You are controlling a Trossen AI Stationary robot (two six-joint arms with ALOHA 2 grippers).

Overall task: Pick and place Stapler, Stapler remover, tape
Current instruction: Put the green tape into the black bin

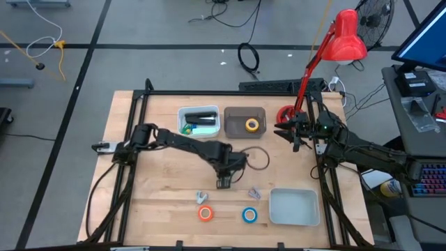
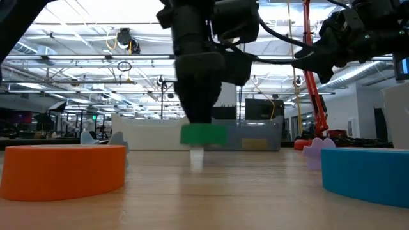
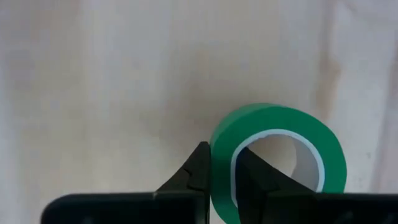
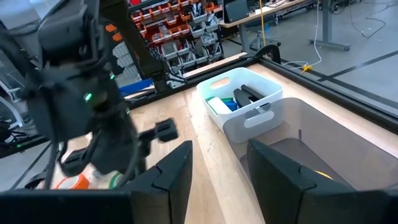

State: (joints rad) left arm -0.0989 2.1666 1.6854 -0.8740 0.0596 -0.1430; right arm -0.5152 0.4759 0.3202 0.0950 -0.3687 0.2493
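My left gripper [image 1: 223, 183] points down at mid-table and is shut on the green tape [image 3: 280, 134]. The orange tape [image 1: 205, 213] and the blue tape [image 1: 250, 215] lie flat near the front edge. The yellow tape [image 1: 251, 125] lies in the dark bin [image 1: 245, 111]. The black stapler [image 1: 202, 114] lies in the white bin [image 1: 182, 113]. Two small staple removers, one grey [image 1: 202, 197] and one lilac [image 1: 254, 192], lie on the wood. My right gripper [image 4: 217, 155] waits open at the far right, level, with nothing between its fingers. My left gripper pinches the green tape's ring wall [image 3: 222, 180]. One finger [image 3: 198, 171] is outside the ring and the other finger [image 3: 255, 177] is inside its pale core. The fingers come from above, pointing down. In the low view the tape [image 2: 203, 134] hangs level under them, seemingly just off the wood.
A white tray [image 1: 311, 220] sits at the front right. A red desk lamp [image 1: 345, 38] stands behind the right arm. A black frame [image 1: 230, 92] runs around the table's edges. Bare wood lies left of the left arm.
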